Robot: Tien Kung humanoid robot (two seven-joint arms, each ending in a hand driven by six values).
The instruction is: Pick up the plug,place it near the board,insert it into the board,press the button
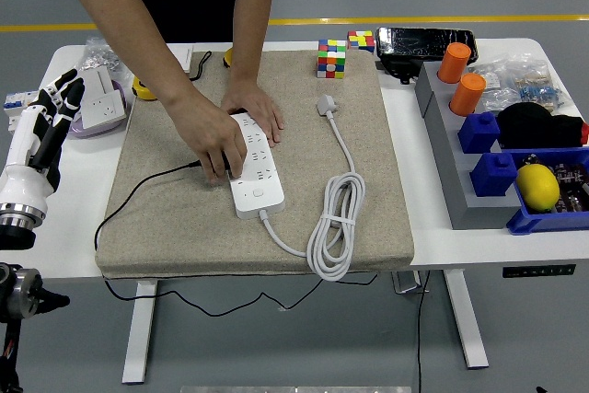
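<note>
A white power strip [257, 172] lies on the beige mat [184, 218] in the middle of the table. A person at the far side has both hands [217, 140] on it, one gripping the black plug at its left side where a black cable [138, 192] runs off. The strip's own white cord [336, 218] is coiled to the right and ends in a white plug [327, 104]. My left hand [57, 98] hovers at the far left edge, fingers loosely spread, holding nothing. My right arm is out of view.
Two Rubik's cubes [332, 57] stand at the mat's back edge. A white socket on a purple base [103, 108] and a yellow object [144, 87] sit left of the mat. Orange cups [460, 77], blue bins [534, 204], a lemon [538, 186] and a grey rack fill the right side.
</note>
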